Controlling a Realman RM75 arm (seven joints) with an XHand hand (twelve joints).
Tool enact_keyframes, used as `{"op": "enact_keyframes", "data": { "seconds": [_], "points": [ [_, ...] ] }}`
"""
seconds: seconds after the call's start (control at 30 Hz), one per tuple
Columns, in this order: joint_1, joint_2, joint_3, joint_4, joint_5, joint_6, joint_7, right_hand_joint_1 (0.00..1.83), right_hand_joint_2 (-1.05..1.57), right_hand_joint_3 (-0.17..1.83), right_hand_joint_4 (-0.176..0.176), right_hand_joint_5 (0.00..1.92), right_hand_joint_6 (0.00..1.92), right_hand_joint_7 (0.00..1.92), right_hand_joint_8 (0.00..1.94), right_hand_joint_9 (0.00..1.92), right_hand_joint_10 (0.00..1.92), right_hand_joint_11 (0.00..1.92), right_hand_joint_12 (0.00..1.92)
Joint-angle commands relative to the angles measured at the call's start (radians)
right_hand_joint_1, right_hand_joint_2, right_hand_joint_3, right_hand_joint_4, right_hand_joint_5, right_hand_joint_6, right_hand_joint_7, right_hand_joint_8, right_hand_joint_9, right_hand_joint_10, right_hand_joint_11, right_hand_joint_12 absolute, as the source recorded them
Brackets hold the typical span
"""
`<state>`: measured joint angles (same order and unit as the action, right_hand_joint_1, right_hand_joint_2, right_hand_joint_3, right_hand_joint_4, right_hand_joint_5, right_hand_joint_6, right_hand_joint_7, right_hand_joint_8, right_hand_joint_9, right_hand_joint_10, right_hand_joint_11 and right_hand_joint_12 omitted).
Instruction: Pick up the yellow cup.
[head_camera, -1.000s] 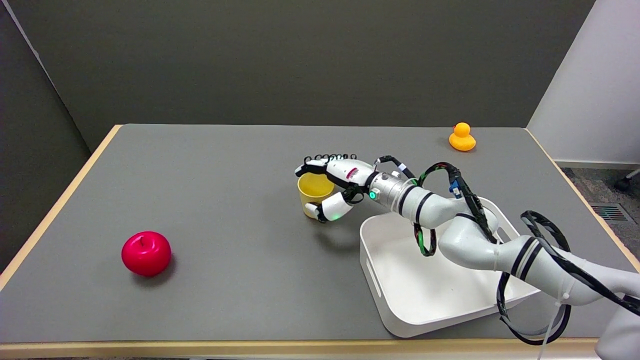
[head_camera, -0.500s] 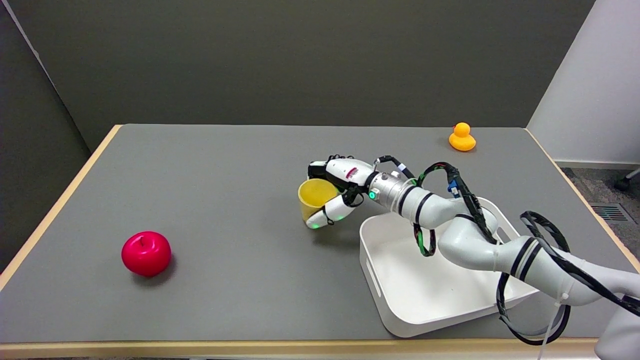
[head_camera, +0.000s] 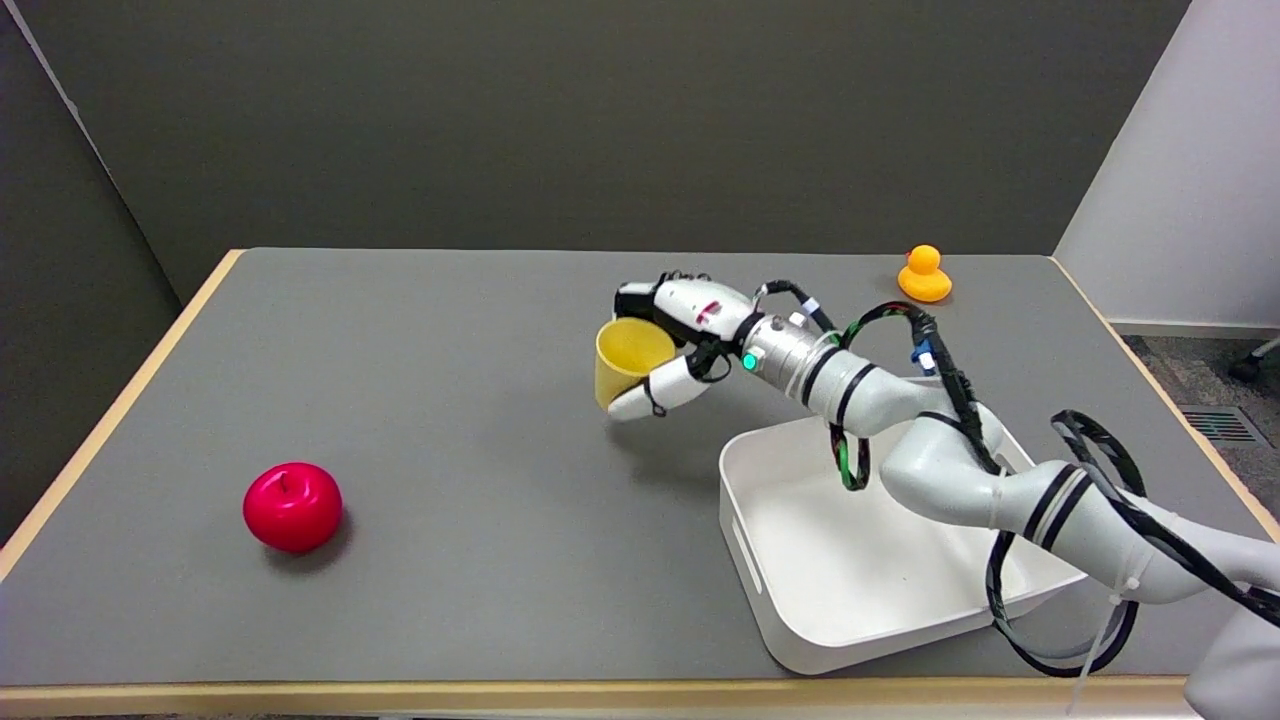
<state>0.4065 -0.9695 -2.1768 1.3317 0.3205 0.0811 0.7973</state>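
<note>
We see the right hand (head_camera: 672, 342) wrapped around the yellow cup (head_camera: 627, 360) from the cup's right side. The fingers (head_camera: 640, 297) curl over the far side of the rim and the thumb (head_camera: 655, 393) presses in low on the near side, so the hand holds the cup between them.

The cup sits at the middle of the grey table (head_camera: 420, 330), just left of the white tray (head_camera: 850, 560). It is tilted, mouth turned toward us and to the right. Its long axis leans away from upright, base pointing down and slightly away from the palm side. We read a shadow on the table under it and judge it is off the surface; we cannot tell the gap for sure.

Key relation: the cup lies to the left of the palm, across the line of the wrist, with fingers and thumb on opposite walls. We judge the coming move is a straight lift, and the tilt means the grip has to hold firm or the cup could rotate further.

The red apple (head_camera: 292, 506) lies well apart at the left. The orange duck (head_camera: 923, 275) is far back right. Neither is in the way.
</note>
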Motion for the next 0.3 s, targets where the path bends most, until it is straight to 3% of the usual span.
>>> {"op": "enact_keyframes", "data": {
  "seconds": [0.03, 0.3],
  "points": [
    [-0.178, 0.051, 0.379, 0.238, 0.003, 0.041, -0.182, 1.18, 1.15, 0.27, -0.143, 0.55, 1.51, 0.84, 1.44, 0.81, 1.47, 0.7, 1.92],
    [-0.495, 0.127, 0.72, 0.457, 0.006, -0.002, -0.2, 1.19, 1.1, 0.35, -0.145, 0.57, 1.5, 0.85, 1.44, 0.78, 1.53, 0.79, 1.92]
  ]
}}
